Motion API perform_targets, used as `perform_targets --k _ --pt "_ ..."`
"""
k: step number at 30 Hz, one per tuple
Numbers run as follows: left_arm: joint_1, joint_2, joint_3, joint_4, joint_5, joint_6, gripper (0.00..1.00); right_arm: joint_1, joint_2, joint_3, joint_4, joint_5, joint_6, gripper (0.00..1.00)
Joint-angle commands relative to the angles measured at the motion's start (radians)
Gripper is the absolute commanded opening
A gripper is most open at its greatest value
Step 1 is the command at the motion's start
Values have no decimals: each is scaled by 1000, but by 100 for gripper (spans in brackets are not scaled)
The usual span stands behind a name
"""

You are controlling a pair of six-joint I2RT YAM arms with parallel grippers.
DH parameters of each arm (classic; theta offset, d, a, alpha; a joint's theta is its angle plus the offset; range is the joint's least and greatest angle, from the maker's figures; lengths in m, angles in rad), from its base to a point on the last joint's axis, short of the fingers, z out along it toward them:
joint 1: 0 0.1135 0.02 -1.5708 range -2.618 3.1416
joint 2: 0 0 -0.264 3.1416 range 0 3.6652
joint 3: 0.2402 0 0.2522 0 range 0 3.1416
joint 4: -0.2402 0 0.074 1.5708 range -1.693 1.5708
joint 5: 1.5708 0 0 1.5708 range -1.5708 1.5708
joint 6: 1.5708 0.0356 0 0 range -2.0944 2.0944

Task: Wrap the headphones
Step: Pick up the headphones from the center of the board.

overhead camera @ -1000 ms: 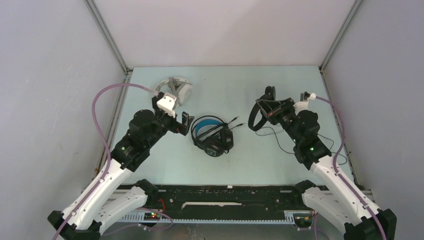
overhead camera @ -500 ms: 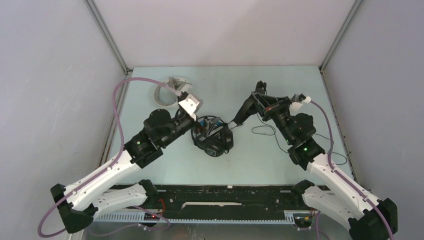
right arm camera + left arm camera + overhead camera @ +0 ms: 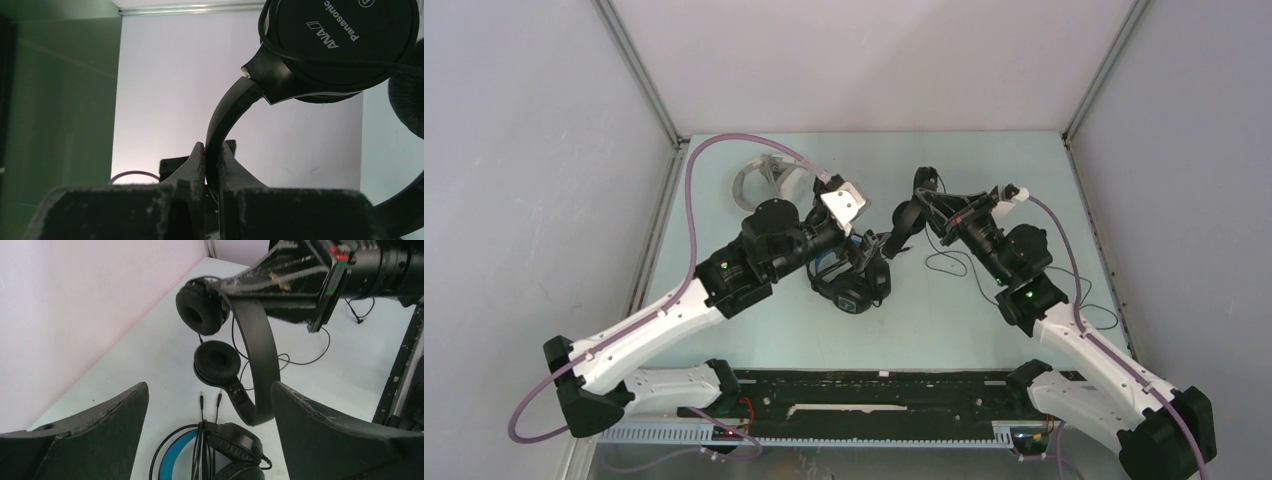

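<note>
Overhead, left arm (image 3: 769, 240) half-covers blue-lined headphones (image 3: 856, 292)

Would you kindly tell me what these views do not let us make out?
- Blue-lined headphones: the left arm covers part of them in the top view; the bottom edge cuts them off in the left wrist view.
- White-grey headphones: too small in the top view to tell how their cable lies.
- Slim black headphones, in the right gripper: the right wrist view's right edge cuts off one ear cup.
</note>
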Motion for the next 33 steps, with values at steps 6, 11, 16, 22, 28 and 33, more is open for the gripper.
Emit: perform_targets --k 6,11,16,22,28,33 --pt "-6 16 46 31 66 -22 92 49 -15 -6 102 23 32 0" --pt "-23 45 58 48 54 -49 91 65 -22 -6 88 78 29 0" --pt "-77 61 46 59 -18 27 99 80 -32 -6 65 148 19 0" --pt "-93 123 56 68 -145 49 91 86 -42 -6 65 189 16 0" --pt "-95 142 62 100 -212 71 66 86 -33 -14 76 173 11 0" --pt "-94 113 58 121 -184 57 33 83 -35 -19 53 130 -61 13"
